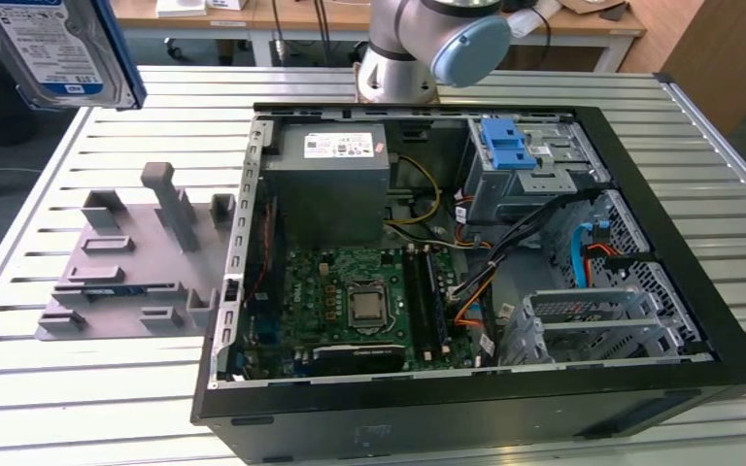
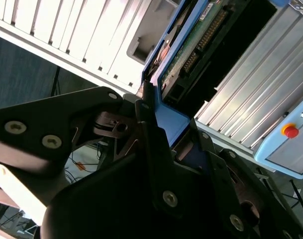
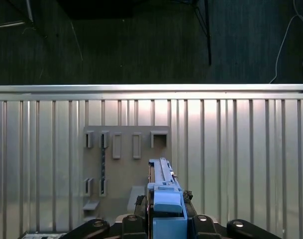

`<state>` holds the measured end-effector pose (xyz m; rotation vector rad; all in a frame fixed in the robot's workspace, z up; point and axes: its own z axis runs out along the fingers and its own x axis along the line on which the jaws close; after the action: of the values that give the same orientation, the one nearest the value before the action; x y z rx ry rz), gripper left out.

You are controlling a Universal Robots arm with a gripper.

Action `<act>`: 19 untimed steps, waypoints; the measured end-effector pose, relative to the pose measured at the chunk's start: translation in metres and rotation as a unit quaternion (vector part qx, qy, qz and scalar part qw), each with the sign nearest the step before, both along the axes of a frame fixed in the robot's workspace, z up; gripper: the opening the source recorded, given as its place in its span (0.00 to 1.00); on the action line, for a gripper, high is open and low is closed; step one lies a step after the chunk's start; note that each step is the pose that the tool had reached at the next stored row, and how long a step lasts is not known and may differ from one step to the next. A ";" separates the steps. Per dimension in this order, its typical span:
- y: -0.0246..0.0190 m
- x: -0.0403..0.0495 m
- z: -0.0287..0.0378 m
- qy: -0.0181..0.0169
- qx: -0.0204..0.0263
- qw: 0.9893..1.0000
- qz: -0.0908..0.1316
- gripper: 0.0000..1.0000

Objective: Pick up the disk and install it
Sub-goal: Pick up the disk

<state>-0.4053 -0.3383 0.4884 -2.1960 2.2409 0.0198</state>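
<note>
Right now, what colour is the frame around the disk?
Blue frame on the disk, best in the first wrist view.

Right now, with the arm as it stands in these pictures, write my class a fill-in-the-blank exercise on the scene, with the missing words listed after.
1. The arm's fingers are shut on the ____.
2. The plastic frame around the disk is ____.
3. The grey holder lies on the slatted table, on the exterior view's ____ of the open computer case.
4. The power supply in the case bears a ____ sticker.
Missing words: disk; blue; left; white.
</note>
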 end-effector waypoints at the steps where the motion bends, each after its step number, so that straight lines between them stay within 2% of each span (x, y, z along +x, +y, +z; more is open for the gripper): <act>1: -0.0002 0.0015 0.0000 0.000 0.000 1.000 0.000 0.36; 7: -0.0017 0.0115 0.0000 0.000 0.000 1.000 0.000 0.36; 19: -0.0117 0.0343 0.0000 0.001 0.000 1.000 0.000 0.36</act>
<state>-0.3710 -0.3499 0.4884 -2.1972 2.2424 0.0220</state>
